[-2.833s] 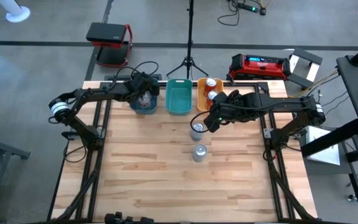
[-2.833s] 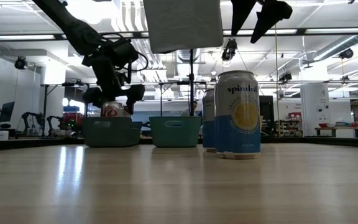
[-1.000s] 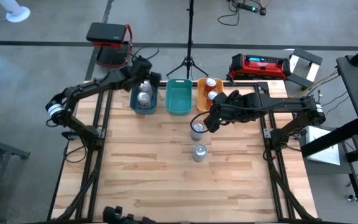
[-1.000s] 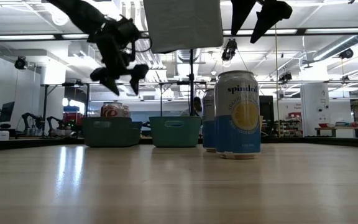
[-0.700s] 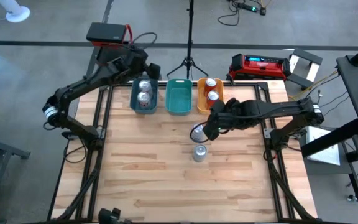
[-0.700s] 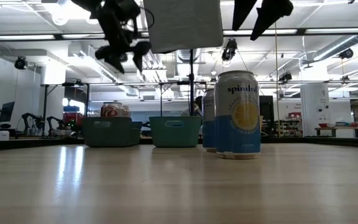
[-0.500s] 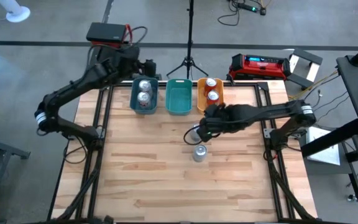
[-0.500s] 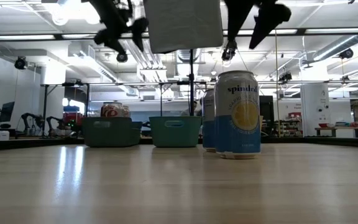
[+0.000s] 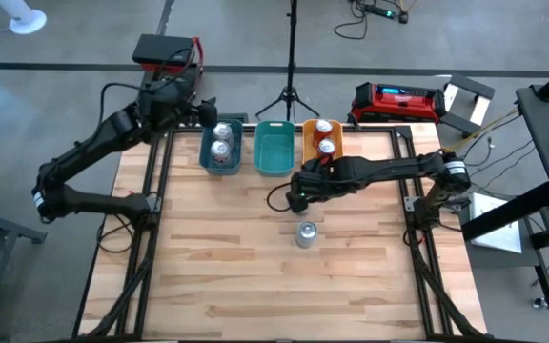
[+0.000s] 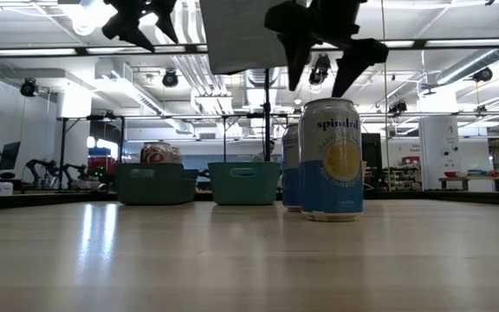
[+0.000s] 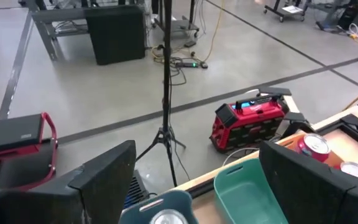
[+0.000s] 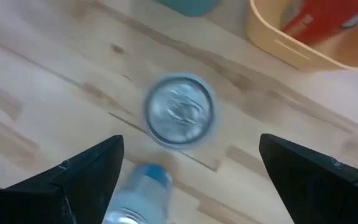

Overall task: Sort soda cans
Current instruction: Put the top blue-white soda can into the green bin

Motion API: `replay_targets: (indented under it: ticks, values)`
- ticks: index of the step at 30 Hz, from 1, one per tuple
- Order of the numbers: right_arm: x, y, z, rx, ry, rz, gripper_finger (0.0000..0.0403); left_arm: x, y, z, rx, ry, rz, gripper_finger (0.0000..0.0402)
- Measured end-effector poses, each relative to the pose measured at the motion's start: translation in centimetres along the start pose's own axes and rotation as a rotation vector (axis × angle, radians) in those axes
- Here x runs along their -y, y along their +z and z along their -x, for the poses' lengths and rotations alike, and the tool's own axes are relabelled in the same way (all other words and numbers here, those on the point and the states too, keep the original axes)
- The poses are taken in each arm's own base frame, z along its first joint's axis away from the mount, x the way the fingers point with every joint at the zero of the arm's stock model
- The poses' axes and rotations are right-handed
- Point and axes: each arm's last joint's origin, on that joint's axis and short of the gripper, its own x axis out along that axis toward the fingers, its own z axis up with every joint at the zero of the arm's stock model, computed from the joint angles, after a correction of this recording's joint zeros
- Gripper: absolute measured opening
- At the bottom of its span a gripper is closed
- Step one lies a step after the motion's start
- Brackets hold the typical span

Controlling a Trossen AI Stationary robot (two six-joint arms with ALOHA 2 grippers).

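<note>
Bench [image 9: 208, 276]: 2 upright soda cans [image 9: 306, 233] stand near centre, long axes vertical. Right gripper [image 9: 296, 198], jaws released and empty, hovers directly over the 12 o'clock can; judged nearer arm. Left gripper [image 9: 184, 107], jaws released, is raised at 11 o'clock, beyond the bins.

Even, bright overhead light fills the overhead view, and the pale wooden slatted table [image 9: 255, 257] shows only soft, short shadows beside the arms. In the table-level view, long ceiling light strips [image 10: 68, 52] glare white, turning both arms into dark silhouettes; the near tabletop is out of focus and carries a pale vertical sheen at left. The tall silver-and-blue soda can [image 10: 331, 159] stands sharp. The right wrist view is smeared: the round silver can top [image 12: 180, 110] is blurred. The left wrist view is clear, daylight-toned.
</note>
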Motion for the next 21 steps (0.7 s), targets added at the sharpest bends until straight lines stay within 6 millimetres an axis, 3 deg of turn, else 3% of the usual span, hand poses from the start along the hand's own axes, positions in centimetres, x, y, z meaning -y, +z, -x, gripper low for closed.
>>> replay_targets:
  ticks: [4,9,21]
  values:
    - [-0.2,0.2,-0.6,0.0,-0.002,-0.023,0.0371,-0.4,-1.0,0.4,-0.018,-0.024,0.01,0.0327]
    - [-0.9,0.2,-2.7,-0.02,-0.04,-0.033,0.0371,-0.6,-2.1,0.5,-0.042,-0.051,0.014,0.0327]
    - [-1.3,0.4,-5.5,-0.049,-0.112,-0.062,0.037,-0.8,-2.3,1.1,-0.059,-0.117,0.011,0.0327]
